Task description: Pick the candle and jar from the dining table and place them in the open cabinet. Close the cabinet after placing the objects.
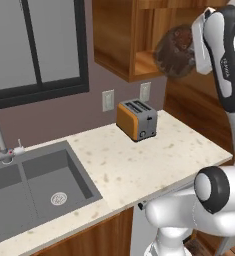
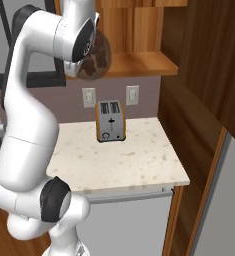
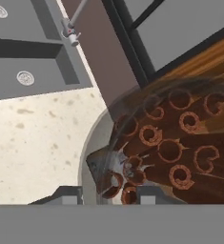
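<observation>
Jar (image 1: 175, 51) of brown sticks apparently clamped in gripper (image 3: 108, 193), raised at open cabinet (image 1: 120, 37) shelf.

My arm rises from the base, bends at a dark joint low down, and reaches high up. The hand at the top is turned sideways toward the cabinet (image 2: 139, 62). In the hand view my end effector (image 3: 108, 193) has its two small dark fingertips (image 3: 68, 193) partly closed with the jar (image 3: 175, 143) between them. The jar is held up in the air at the cabinet's opening.
</observation>
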Controlling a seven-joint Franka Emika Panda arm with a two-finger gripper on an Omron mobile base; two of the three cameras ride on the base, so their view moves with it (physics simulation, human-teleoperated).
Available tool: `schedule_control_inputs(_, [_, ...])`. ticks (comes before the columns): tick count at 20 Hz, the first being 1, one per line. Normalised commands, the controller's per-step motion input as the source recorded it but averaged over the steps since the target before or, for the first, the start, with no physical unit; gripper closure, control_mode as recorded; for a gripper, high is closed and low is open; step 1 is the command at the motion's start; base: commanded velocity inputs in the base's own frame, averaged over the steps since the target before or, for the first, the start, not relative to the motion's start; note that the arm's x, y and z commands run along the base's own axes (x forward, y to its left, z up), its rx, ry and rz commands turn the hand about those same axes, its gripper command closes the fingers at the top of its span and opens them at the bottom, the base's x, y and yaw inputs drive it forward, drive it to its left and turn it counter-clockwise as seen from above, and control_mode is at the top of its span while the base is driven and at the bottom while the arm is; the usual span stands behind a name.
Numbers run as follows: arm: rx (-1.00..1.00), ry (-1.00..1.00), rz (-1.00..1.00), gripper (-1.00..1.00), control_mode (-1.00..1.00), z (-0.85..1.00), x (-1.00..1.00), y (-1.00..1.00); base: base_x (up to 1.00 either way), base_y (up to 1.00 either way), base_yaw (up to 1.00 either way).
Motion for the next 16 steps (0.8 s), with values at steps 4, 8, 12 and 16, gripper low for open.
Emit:
schedule_control_inputs(4, [-0.09, -0.09, 0.00, 1.00, -1.00, 0.03, 0.42, 0.00, 0.00, 0.00, 0.00])
schedule_control_inputs(8, [-0.07, -0.04, 0.00, 1.00, -1.00, -0.02, 0.32, 0.00, 0.00, 0.00, 0.00])
schedule_control_inputs(12, [-0.02, 0.01, 0.00, 1.00, -1.00, -0.06, 0.24, -0.07, 0.00, 0.00, 0.00])
schedule_control_inputs(16, [0.00, 0.00, 0.00, 1.00, -1.00, 0.00, 0.37, -0.12, 0.00, 0.00, 0.00])
